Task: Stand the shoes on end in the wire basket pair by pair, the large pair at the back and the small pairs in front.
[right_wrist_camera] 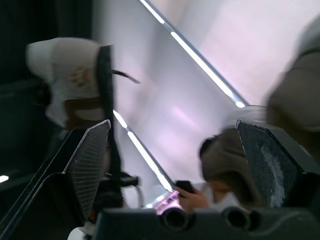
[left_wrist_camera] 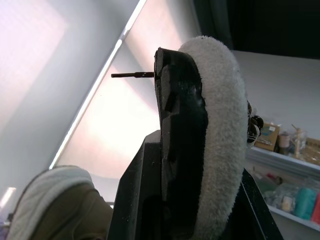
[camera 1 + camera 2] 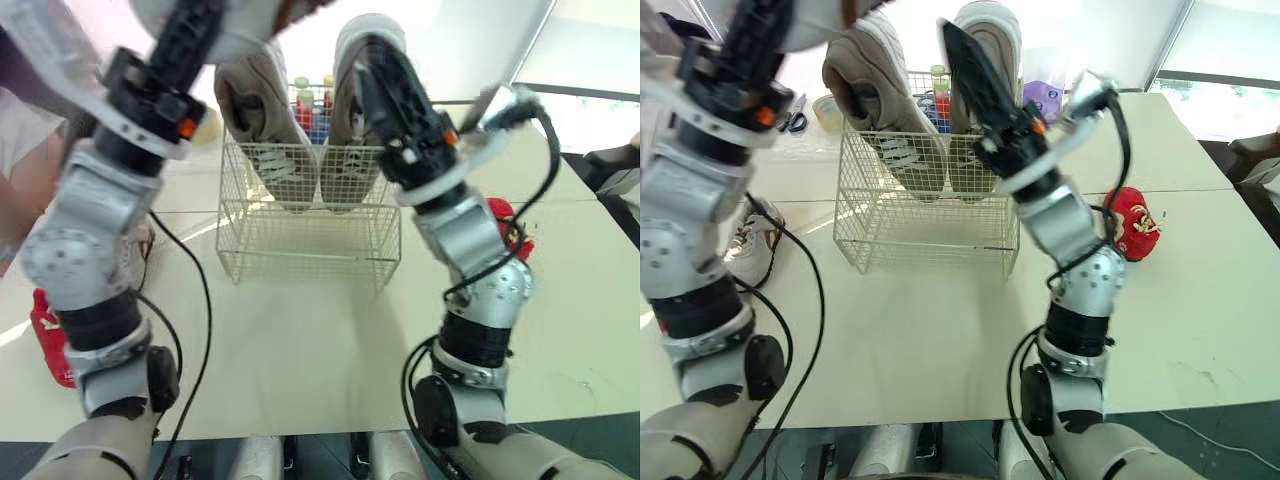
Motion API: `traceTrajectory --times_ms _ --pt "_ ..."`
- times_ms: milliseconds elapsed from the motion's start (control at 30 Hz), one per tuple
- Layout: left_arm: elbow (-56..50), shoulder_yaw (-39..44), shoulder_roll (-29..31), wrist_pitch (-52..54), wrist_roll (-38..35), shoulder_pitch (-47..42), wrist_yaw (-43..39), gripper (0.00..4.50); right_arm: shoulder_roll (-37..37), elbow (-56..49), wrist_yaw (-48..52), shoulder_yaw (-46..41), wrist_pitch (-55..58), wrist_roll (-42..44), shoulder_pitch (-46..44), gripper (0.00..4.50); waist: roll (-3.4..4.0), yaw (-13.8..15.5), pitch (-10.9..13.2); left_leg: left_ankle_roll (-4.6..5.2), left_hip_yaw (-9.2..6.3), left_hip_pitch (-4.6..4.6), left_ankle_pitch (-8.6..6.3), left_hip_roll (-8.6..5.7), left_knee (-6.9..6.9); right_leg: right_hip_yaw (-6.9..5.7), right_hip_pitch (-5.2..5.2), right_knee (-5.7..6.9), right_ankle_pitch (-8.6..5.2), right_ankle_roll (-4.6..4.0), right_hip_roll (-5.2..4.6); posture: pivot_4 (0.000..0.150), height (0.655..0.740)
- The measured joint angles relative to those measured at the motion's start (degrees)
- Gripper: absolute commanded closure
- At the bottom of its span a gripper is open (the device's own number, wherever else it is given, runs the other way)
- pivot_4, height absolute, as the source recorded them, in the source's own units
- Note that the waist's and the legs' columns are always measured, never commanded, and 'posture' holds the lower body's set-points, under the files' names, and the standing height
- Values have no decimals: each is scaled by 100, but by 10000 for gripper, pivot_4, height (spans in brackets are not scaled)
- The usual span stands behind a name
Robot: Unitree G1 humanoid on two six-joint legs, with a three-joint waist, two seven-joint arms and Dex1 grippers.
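The pair of large beige suede trainers stands toe-down and side by side at the back of the white wire basket. Your left gripper is clamped on another shoe, a fleecy one, up in the air. Your right gripper has its fingers spread with nothing between them, just beside the right-hand trainer's heel.

I judge the large pair placed. Bring your right gripper to the shoe in your left one without tipping the standing pair, then go on with the small pairs. A small white trainer lies by your left arm, and what looks like a small red shoe lies by your right.

Everything rests on a cream tabletop. Bottles stand behind the basket, and bright windows light the room.
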Motion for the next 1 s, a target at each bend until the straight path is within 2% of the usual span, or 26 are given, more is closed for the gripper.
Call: traceTrajectory --times_ms 333,433,567,633,667,767,900,1000 --pt "-85 -347 -304 -124 328 365 -114 41861 -46 129 -59 219 -798 -515 -351 967 -4 -8 -2 9 -12 1 -5 6 11 7 11 -6 -1 1 18 1500 7400" --pt "-89 -369 -315 -125 329 403 -130 41861 -99 202 14 262 -880 -626 -354 8344 -4 -14 -2 9 -13 2 -5 7 10 7 11 -6 -1 0 19 1500 7400" --pt "-129 -367 -314 -133 330 456 -181 41861 -181 304 39 265 -894 -700 -354 27827 -4 -5 -2 9 -13 1 -5 7 10 7 11 -7 -1 0 19 1500 7400" --pt "-148 -359 -296 -140 319 509 -259 31375 -199 312 39 280 -876 -705 -354 36546 -4 -2 -2 9 -13 1 -5 7 10 7 12 -8 -1 0 19 1500 7400" --pt "-151 -364 -276 -122 321 534 -291 27707 -216 312 40 284 -871 -704 -354 36672 -4 -1 -2 9 -14 1 -5 7 10 7 12 -7 -1 0 19 1500 7400" --pt "-149 -391 -232 -113 373 622 -317 12556 -298 324 40 277 -861 -662 -417 36672 -4 -3 -2 9 -14 1 -5 7 10 7 11 -7 -1 0 19 1500 7400" --pt "-237 -394 -88 -91 441 693 -265 12556 -449 436 41 248 -859 -660 -662 36672 -4 -10 -2 9 -14 1 -5 7 9 7 11 -8 -1 0 19 1500 7400" --pt "-433 -405 372 110 476 1022 -290 12556 -784 664 169 219 -825 -671 -842 36672 -3 -15 0 9 -15 0 -5 7 8 7 9 -8 -1 0 19 1500 7400"
